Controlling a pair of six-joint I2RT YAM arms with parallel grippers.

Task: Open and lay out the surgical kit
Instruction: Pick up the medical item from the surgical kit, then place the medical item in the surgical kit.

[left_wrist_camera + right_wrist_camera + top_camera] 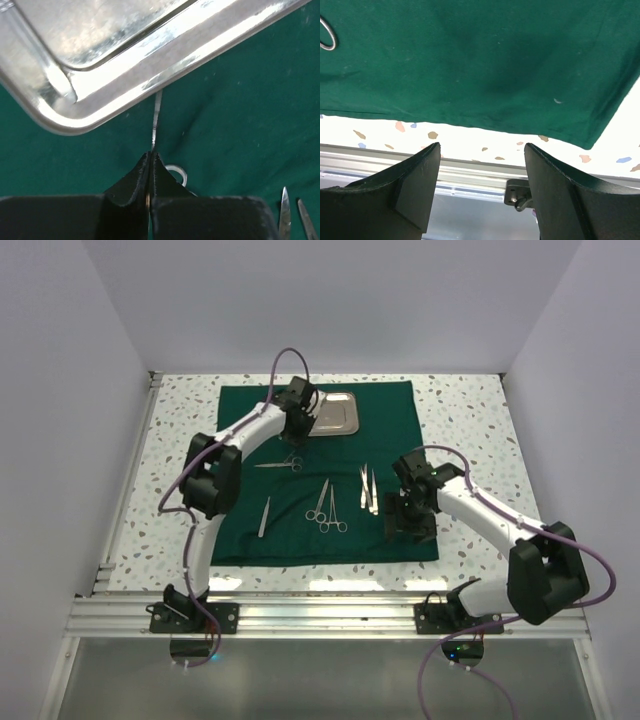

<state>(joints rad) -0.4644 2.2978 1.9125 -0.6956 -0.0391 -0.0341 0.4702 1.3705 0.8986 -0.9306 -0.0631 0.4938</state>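
Your left gripper (151, 159) is pinched on a slim silver instrument (156, 117) just beside the steel tray (100, 107) at 12 o'clock on the green cloth (390, 430), while your right gripper (482, 147) hangs spread over its 5 o'clock corner, with scissors (325, 508) and tweezers (368, 488) lying mid-cloth.

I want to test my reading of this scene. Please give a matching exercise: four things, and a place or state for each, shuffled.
Things
1. steel tray
2. left jaws
3. right jaws
4. lone straight tool

Places or states
A. open, empty
B. far end of green cloth
C. shut on slim silver instrument
D. cloth's near left part

Pairs: 1-B, 2-C, 3-A, 4-D
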